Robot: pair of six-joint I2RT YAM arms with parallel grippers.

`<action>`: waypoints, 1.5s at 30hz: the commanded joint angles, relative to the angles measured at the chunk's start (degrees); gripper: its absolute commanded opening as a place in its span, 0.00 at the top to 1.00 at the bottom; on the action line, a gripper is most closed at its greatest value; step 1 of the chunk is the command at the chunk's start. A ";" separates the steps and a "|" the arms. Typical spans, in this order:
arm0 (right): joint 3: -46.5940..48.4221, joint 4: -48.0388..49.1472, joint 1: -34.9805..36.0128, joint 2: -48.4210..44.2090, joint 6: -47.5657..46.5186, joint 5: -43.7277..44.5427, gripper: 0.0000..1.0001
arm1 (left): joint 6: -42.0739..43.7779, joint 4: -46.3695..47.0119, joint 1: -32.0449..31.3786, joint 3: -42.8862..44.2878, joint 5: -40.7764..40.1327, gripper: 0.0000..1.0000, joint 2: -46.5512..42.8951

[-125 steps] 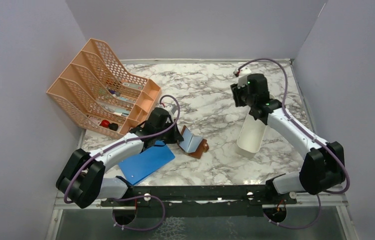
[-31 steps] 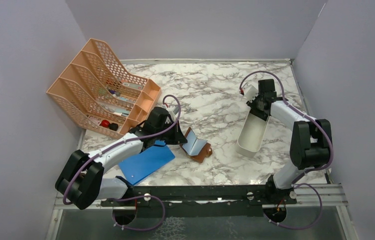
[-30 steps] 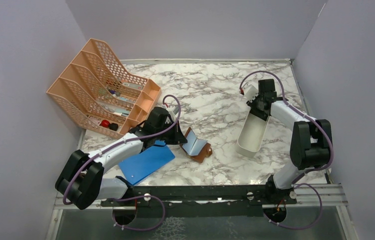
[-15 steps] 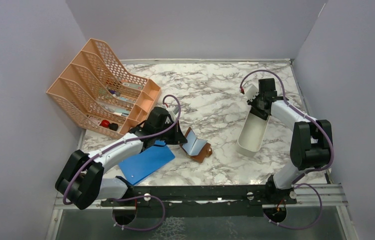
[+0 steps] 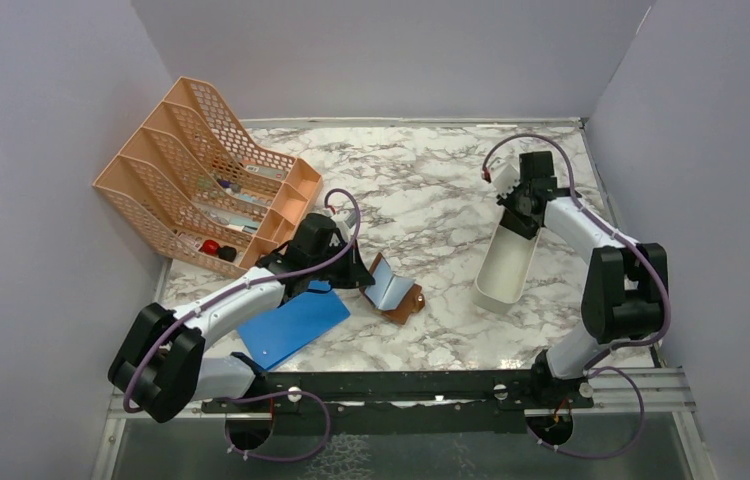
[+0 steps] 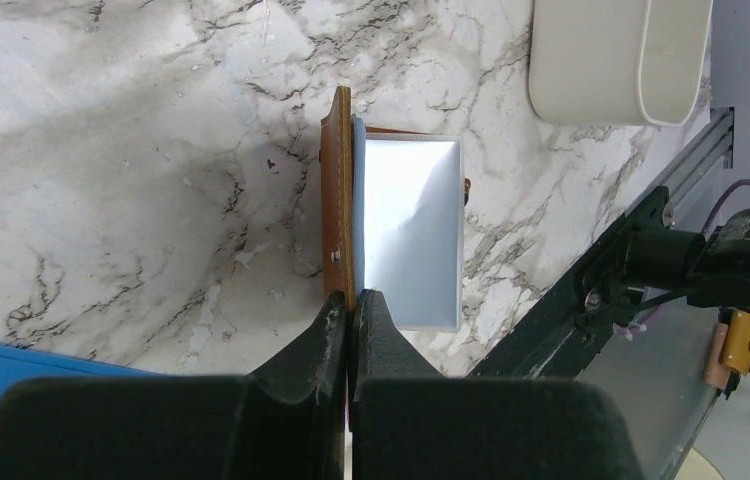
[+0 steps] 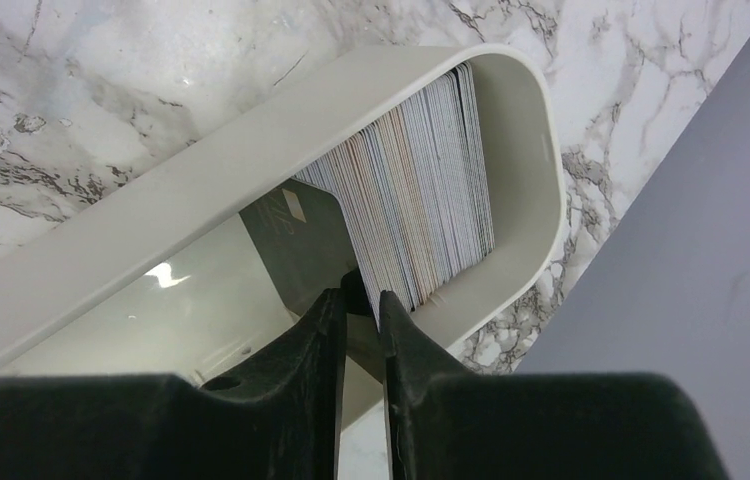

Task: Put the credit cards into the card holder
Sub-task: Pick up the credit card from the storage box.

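The card holder [image 5: 403,297], a brown leather wallet, stands half open on the marble. My left gripper [image 6: 352,298] is shut on the edge of its raised brown flap [image 6: 336,190]. A light blue card sleeve [image 6: 411,230] lies inside against the other half. My right gripper [image 7: 361,298] reaches down into the far end of the white tray [image 7: 251,150]. Its jaws stand a narrow gap apart around the edge of a dark credit card [image 7: 296,235]. That card leans at the front of a stack of cards [image 7: 421,200].
An orange mesh rack [image 5: 201,180] holding small items stands at the back left. A bright blue board [image 5: 291,325] lies under my left arm. The white tray [image 5: 504,275] runs along the right side, near the right wall. A black rail edges the table's front.
The right gripper's jaws have narrowed around the dark card's edge in the tray. The left gripper and wallet have stayed still.
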 commanded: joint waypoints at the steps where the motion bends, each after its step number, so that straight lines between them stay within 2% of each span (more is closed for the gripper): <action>1: 1.70 -0.96 -0.40 -2.65 1.11 -0.69 0.79 | -0.25 1.34 -0.16 0.06 1.22 1.00 -1.74; 6: 2.99 -3.93 -0.40 -2.97 2.24 -3.06 0.90 | -0.31 1.24 -0.13 -0.39 0.64 1.00 -2.21; 13: 6.78 -11.83 -0.31 -4.59 7.33 -5.84 0.98 | -0.76 2.30 -0.15 0.56 -0.64 1.00 -0.03; 24: 10.77 -17.35 -0.32 -9.10 15.95 -4.82 0.99 | -3.51 4.95 -0.13 1.92 -2.33 1.00 1.45; 36: 16.63 -20.50 -0.25 -10.70 37.35 -2.97 0.99 | -7.62 9.84 -0.21 4.08 -2.81 1.00 5.08; 41: 21.86 -25.40 -0.23 -9.33 50.16 -11.88 0.99 | -9.07 11.59 -0.22 3.27 -4.03 1.00 5.31; 45: 18.20 -21.48 -0.23 -12.91 56.76 -19.95 0.99 | -10.85 14.54 -0.22 1.13 -5.15 1.00 5.63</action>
